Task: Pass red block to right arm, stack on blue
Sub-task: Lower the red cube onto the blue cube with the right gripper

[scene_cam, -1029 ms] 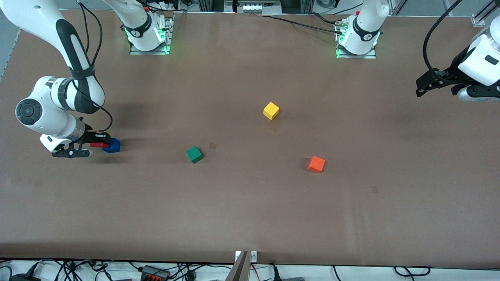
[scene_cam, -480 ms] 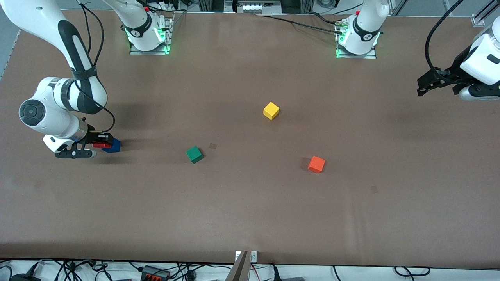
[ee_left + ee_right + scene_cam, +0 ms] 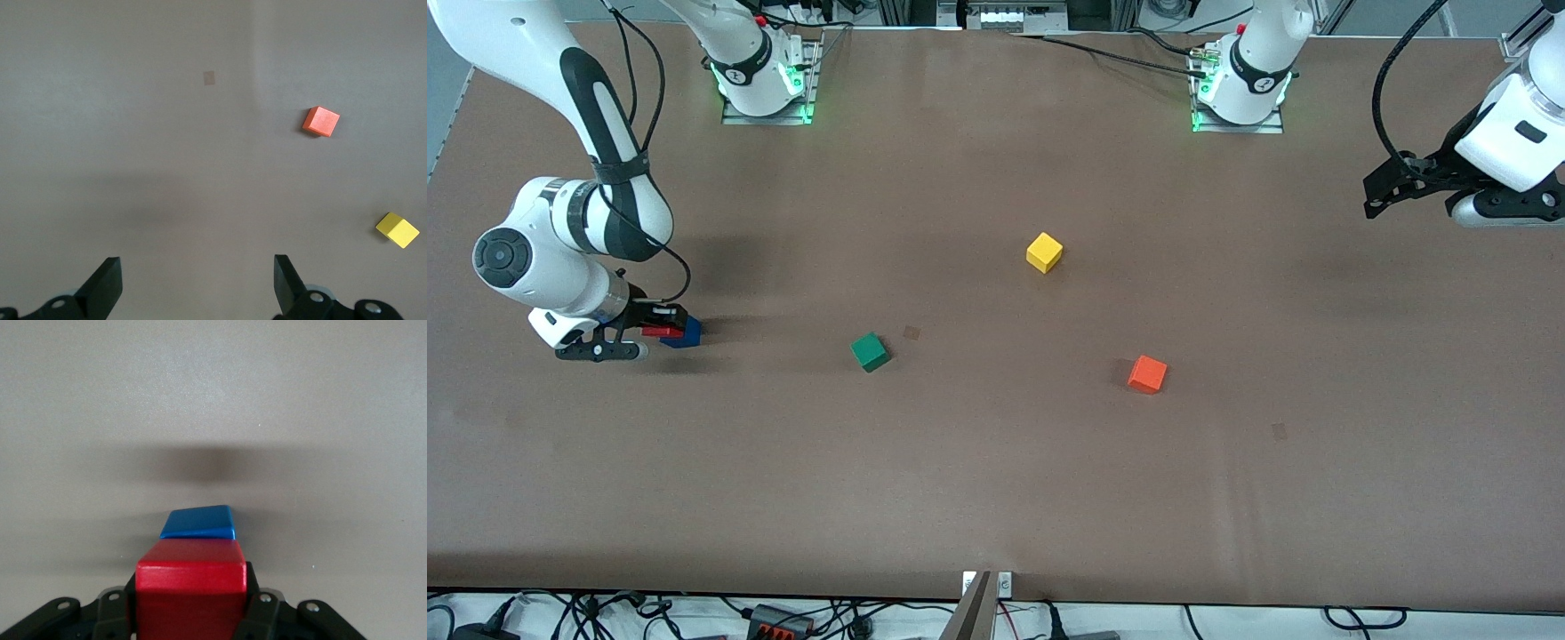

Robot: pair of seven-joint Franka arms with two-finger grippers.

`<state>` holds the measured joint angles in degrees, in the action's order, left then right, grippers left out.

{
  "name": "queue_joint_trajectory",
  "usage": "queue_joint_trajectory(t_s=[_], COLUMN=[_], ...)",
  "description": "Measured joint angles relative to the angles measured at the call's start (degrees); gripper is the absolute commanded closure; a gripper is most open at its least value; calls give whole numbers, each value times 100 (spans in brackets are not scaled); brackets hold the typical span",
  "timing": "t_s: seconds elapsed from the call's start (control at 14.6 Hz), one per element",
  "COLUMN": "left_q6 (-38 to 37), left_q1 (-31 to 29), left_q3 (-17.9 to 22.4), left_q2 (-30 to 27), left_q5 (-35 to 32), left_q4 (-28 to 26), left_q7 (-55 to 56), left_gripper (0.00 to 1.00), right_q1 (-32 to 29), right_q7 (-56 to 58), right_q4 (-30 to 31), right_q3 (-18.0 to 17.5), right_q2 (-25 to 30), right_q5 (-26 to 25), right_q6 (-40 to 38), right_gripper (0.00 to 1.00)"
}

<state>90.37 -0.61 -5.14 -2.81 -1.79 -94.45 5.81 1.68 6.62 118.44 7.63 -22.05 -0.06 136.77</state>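
While the right gripper clamps the red block, the left gripper gapes empty.

A robotics lab: two arm bases bolted to a brown table, green status lights, cables along its edge.

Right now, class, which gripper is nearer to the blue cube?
Right. The right gripper, shut on the red block, is right beside the blue cube. The left gripper hangs open above the left arm's end of the table.
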Motion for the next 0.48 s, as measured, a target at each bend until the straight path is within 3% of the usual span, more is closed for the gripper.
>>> queue_joint_trajectory(t_s=[0.21, 0.27, 0.34, 0.41, 0.48], left_q6=[-1, -1, -1, -1, -3], left_q1=[0, 0, 0, 0, 0], left_q3=[-3, -3, -3, -4, -5], left_q2=[22, 26, 28, 28, 28], left_q5=[0, 0, 0, 0, 0], left_q4=[17, 22, 30, 33, 35], left_q7=[1, 1, 1, 1, 1], left_gripper=[0, 0, 0, 0, 0], right_q1=[0, 0, 0, 0, 2], right_q7=[0, 0, 0, 0, 0], right_q4=[0, 0, 1, 2, 2], right_q3=[-4, -7, -9, -10, -11], right_q2=[-1, -3, -7, -15, -21], right_q5=[0, 1, 1, 1, 0], right_q6=[0, 0, 0, 0, 0], right_gripper=[100, 95, 62, 9, 0])
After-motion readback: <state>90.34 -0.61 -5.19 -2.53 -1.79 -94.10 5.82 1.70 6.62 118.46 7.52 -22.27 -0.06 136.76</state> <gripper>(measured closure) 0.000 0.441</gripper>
